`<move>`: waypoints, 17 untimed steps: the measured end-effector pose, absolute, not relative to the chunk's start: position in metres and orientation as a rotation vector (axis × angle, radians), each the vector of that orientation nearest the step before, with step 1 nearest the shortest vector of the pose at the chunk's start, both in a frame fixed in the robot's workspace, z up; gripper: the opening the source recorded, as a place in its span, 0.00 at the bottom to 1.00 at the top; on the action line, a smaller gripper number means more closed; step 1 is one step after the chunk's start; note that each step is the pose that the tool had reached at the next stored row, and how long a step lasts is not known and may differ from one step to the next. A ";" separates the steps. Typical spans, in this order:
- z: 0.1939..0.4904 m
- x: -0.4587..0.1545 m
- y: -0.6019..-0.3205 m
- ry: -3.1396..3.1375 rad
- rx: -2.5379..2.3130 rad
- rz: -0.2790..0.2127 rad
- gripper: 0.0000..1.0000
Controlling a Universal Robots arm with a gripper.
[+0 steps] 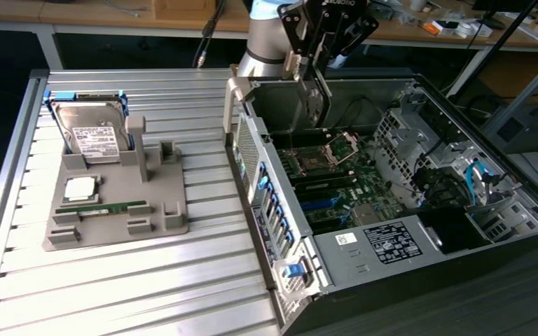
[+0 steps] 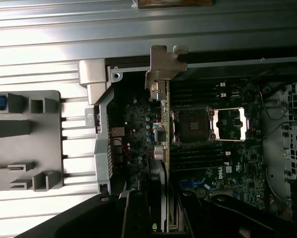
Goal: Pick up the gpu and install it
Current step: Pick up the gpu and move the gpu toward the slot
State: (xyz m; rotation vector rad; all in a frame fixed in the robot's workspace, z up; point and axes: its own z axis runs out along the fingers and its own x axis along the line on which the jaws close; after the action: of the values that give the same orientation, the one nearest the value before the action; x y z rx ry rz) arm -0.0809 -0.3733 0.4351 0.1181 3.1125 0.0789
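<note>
Pickup done: gripper (image 1: 314, 68) pinching the gpu (image 1: 316, 105), card hanging upright inside the open computer case (image 1: 279, 231) above the motherboard (image 1: 339, 185), not yet seated, so install remains.

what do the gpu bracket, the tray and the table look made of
The bracket of the gpu: bare metal by its silvery sheen. The tray: likely plastic, matte even grey, moulded blocks. The table: probably aluminium, bright ribbed slats with glare.
</note>
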 end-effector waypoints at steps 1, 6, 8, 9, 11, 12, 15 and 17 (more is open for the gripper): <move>0.435 -0.080 -0.373 3.112 0.118 0.079 0.27; 0.435 -0.077 -0.373 3.113 0.118 0.079 0.27; 0.435 -0.076 -0.373 3.112 0.118 0.079 0.27; 0.435 -0.076 -0.373 3.113 0.118 0.078 0.27; 0.435 -0.075 -0.373 3.112 0.118 0.079 0.27; 0.435 -0.074 -0.373 3.113 0.118 0.078 0.27; 0.435 -0.073 -0.373 3.113 0.118 0.078 0.27; 0.434 -0.072 -0.373 3.113 0.118 0.078 0.27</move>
State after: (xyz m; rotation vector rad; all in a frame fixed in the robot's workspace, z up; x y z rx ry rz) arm -0.0725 -0.3733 0.4345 0.1181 3.1125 0.0782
